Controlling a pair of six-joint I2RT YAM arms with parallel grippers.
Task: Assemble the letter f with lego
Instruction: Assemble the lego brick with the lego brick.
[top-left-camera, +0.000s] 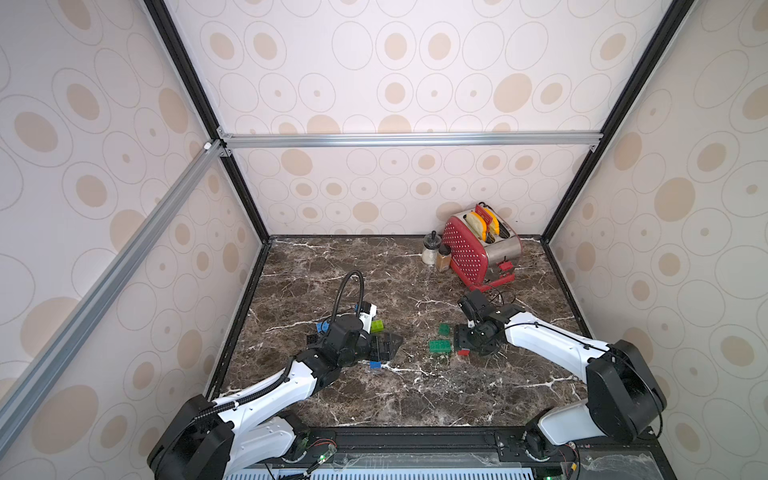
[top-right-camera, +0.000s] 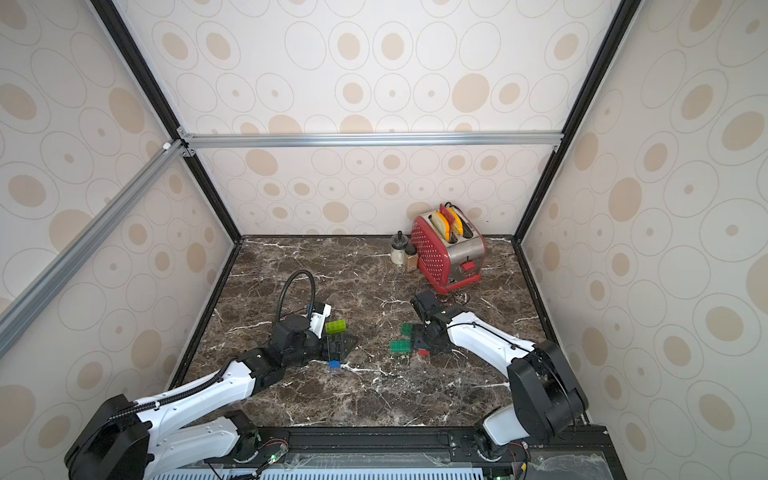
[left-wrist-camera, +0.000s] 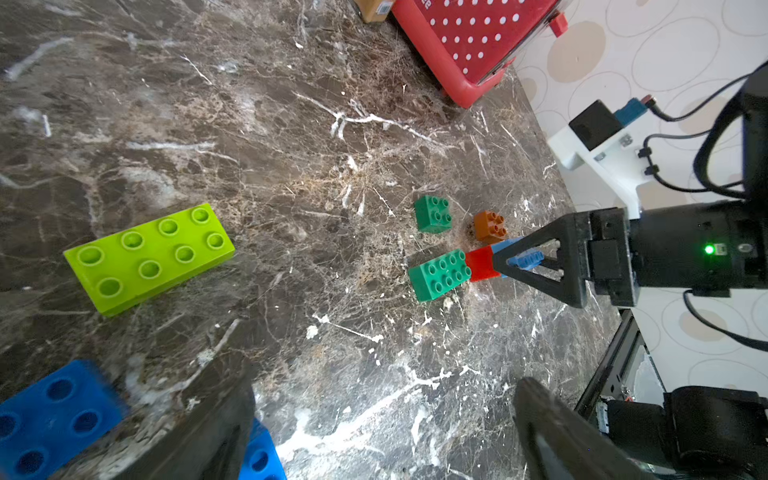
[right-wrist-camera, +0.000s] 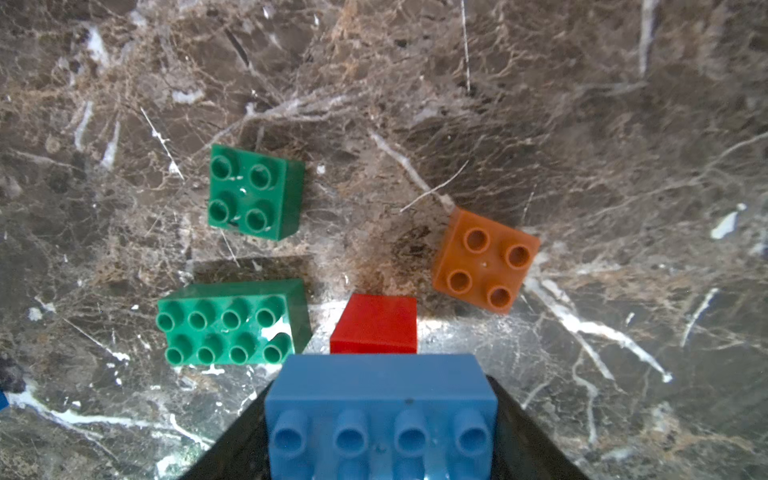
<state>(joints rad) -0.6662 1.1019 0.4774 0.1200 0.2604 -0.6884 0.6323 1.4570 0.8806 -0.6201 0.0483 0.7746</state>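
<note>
Marble-patterned dark brown surface (top-left-camera: 374, 270) carries loose lego and no letter f shows yet, so I judge the task barely begun, with nearly all the joining left. Right of centre, the right pincer (left-wrist-camera: 515, 262) is clamped on a light blue oblong studded brick (right-wrist-camera: 380, 415), low over the surface. A small red brick (right-wrist-camera: 374, 324) sits against that brick's front edge; whether the two are pressed together I cannot tell. Just left of the red one lies a dark green oblong brick (right-wrist-camera: 232, 322), with a dark green square brick (right-wrist-camera: 253, 191) and an orange square brick (right-wrist-camera: 484, 259) apart beyond. Left of centre, the left pincer (top-left-camera: 385, 346) stands wide apart and empty near a lime green oblong brick (left-wrist-camera: 149, 257) and two bright blue bricks (left-wrist-camera: 50, 419).
</note>
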